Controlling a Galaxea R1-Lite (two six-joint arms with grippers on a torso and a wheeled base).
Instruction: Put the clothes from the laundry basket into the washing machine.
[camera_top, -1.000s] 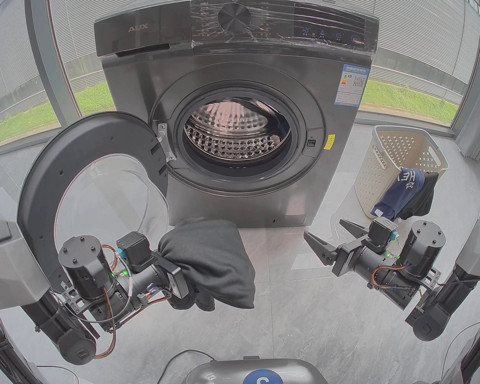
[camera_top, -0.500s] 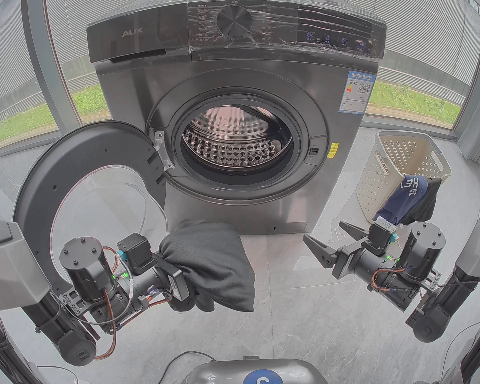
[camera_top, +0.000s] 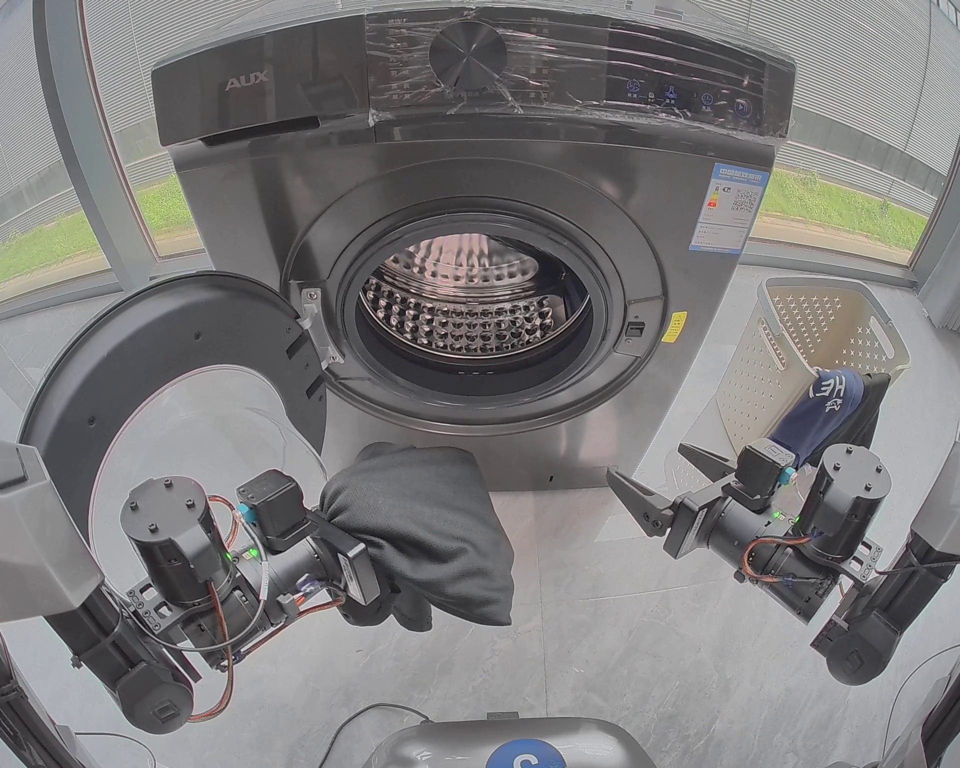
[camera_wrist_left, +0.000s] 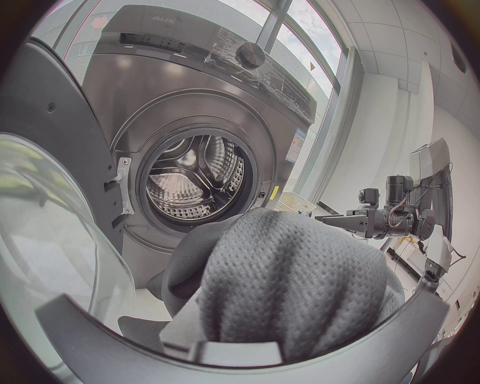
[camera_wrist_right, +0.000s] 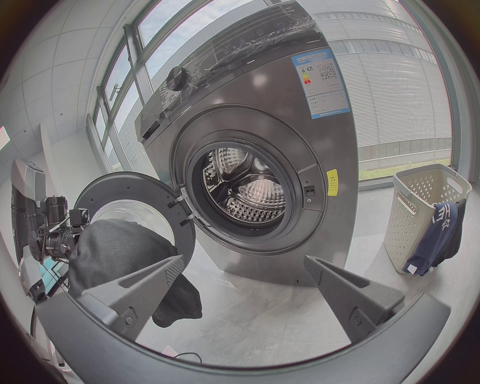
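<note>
grey tiled floor (camera_top: 600, 650) by tall windows (camera_top: 860, 140); left claw (camera_top: 378, 575) grips a dark garment (camera_top: 430, 530), right claw (camera_top: 650, 468) gapes wide

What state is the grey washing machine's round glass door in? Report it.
Open. The round glass door stands swung out to the left of the grey washing machine, baring its steel drum.

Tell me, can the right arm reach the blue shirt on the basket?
Probably yes. The right gripper is empty with jaws open, and the blue shirt hangs over the laundry basket rim beside that arm, nothing between. It would need to turn toward it.
</note>
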